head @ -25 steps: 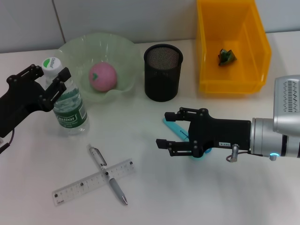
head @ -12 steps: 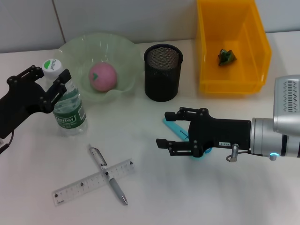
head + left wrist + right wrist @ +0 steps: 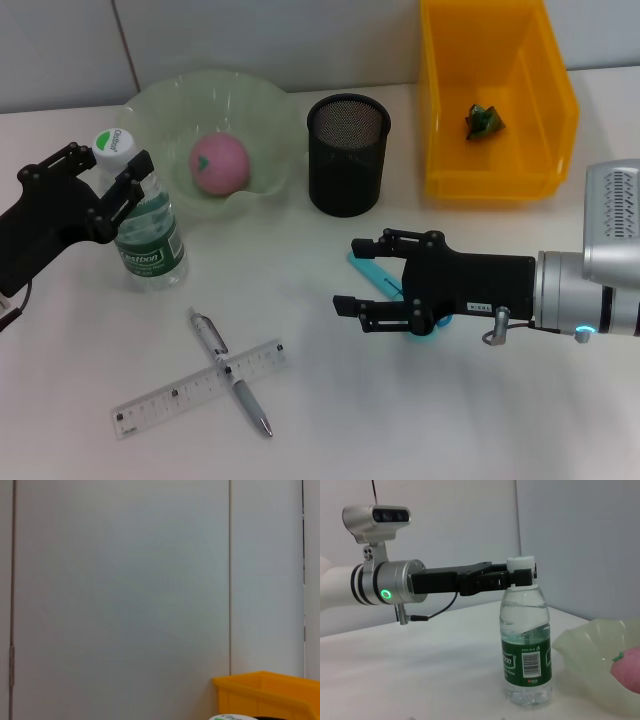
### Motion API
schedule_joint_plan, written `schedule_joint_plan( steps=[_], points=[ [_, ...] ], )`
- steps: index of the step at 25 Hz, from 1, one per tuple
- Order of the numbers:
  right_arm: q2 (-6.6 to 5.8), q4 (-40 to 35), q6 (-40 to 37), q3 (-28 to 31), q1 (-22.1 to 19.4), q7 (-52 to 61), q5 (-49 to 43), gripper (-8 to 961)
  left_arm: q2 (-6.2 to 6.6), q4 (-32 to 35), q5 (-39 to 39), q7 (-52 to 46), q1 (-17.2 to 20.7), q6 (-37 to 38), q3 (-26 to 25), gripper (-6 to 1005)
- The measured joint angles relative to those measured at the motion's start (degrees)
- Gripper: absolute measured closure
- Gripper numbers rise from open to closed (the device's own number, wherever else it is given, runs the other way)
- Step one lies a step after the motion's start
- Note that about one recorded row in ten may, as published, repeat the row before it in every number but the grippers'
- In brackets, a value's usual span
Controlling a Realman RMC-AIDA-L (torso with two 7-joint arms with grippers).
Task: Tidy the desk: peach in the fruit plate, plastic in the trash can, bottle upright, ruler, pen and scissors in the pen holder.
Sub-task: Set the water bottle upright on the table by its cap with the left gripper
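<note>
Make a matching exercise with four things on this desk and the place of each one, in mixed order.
Things:
1. peach
2. plastic scrap
3. pen
4. bottle

Places:
A. lying across the ruler
B. in the green plate
C. standing, neck between the left tool's fingers
D. in the yellow bin

Pairs: 1-B, 2-D, 3-A, 4-C

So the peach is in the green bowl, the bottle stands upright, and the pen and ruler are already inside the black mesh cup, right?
Not quite. The pen and ruler lie crossed on the table, as the head view shows, not in the mesh cup. The rest is right.
</note>
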Motion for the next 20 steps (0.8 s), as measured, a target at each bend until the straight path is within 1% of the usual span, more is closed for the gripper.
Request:
schedule_joint_plan(
  steps=[11, 20],
  points=[
    [0.00, 0.0, 0.0, 0.0, 0.1, 0.2, 0.0, 184, 0.09, 0.0, 0.1, 0.0, -0.3, -0.3, 0.5, 565],
    [-0.01, 0.0, -0.1, 0.0, 0.3, 0.3, 0.0, 184, 0.09, 0.1, 0.1, -0.1, -0.3, -0.3, 0.5, 501]
  ],
)
